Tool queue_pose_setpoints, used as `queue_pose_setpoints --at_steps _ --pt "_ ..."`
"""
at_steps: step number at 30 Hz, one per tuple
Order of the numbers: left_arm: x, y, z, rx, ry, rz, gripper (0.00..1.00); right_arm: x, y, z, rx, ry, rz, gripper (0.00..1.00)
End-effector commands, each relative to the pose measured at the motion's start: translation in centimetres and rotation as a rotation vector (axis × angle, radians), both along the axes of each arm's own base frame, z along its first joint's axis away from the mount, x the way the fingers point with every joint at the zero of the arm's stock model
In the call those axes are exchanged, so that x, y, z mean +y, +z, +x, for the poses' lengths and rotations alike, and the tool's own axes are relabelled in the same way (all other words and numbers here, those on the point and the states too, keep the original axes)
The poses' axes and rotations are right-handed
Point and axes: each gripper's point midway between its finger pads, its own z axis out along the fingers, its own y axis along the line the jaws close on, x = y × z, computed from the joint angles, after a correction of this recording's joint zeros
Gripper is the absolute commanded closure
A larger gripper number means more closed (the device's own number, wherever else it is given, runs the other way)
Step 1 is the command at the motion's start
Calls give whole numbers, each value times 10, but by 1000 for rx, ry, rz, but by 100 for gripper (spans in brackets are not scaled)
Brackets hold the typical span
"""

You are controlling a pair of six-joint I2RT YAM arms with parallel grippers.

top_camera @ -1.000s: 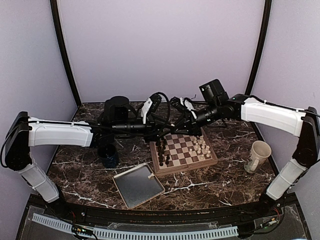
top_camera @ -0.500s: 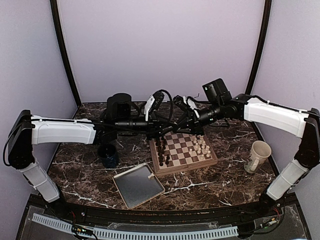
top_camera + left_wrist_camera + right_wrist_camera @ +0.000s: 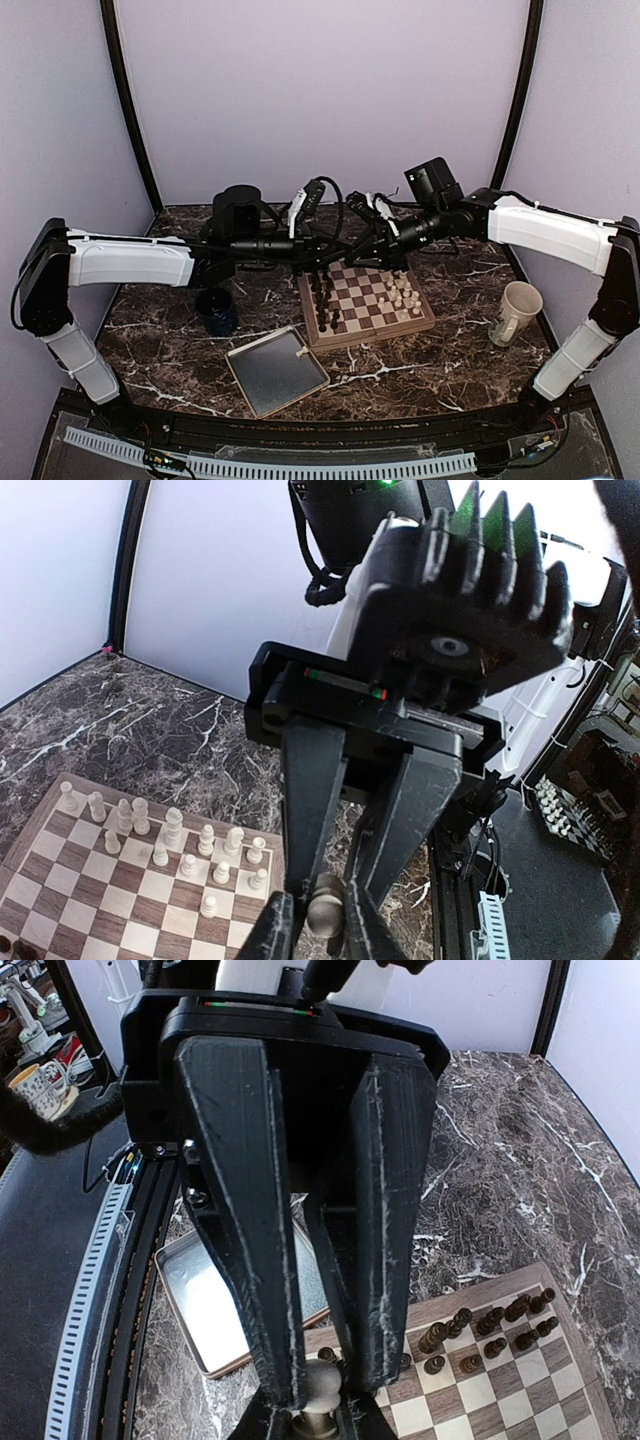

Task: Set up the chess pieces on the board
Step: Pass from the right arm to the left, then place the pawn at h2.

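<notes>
Judging near to far: one stray piece [image 3: 301, 352] lying in the grey tray [image 3: 270, 378] on the bench [image 3: 450, 370], not yet fetched. Beyond, the board [image 3: 362, 300] nearly dressed, dark pieces [image 3: 322, 300] on its left, cream chess pieces [image 3: 403, 295] in ragged rows on its right. Above its far edge, a held piece [image 3: 323, 908] clamped between left fingers [image 3: 240, 1240] and right fingers [image 3: 312, 800] at once, seemingly mid-handover, placement pending.

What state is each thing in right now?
Left gripper: fingers closed on the cream piece.
Right gripper: fingers closed on the same piece.
Tray: one loose piece in it.
Board: partly set.
White cup: upright.
Dark cup: upright.
</notes>
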Motion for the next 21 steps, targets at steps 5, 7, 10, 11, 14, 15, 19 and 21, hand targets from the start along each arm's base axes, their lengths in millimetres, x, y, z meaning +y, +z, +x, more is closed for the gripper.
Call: queue_pose_setpoints --at_steps 5,7,10,11,14,15,19,21 --pt "-5 8 4 -18 -25 -8 84 0 16 2 -48 -14 42 78" --pt "-8 5 8 -19 -19 4 85 -4 10 13 -67 -69 20 70" --pt "-11 -3 19 -46 10 44 85 -21 -2 35 -94 -155 -23 59" --pt "-13 -6 24 -53 20 67 85 -28 -7 40 -101 -171 -43 56" --pt "-17 -19 41 -79 49 129 86 -54 -20 53 -117 -223 -108 53" --pt "-18 -22 47 -81 60 146 86 -64 -24 59 -124 -253 -129 52" --pt "-24 -49 77 -71 95 244 85 -111 -40 83 -117 -375 -200 50" --pt "-32 -54 93 -85 114 284 85 -133 -41 93 -104 -427 -208 50"
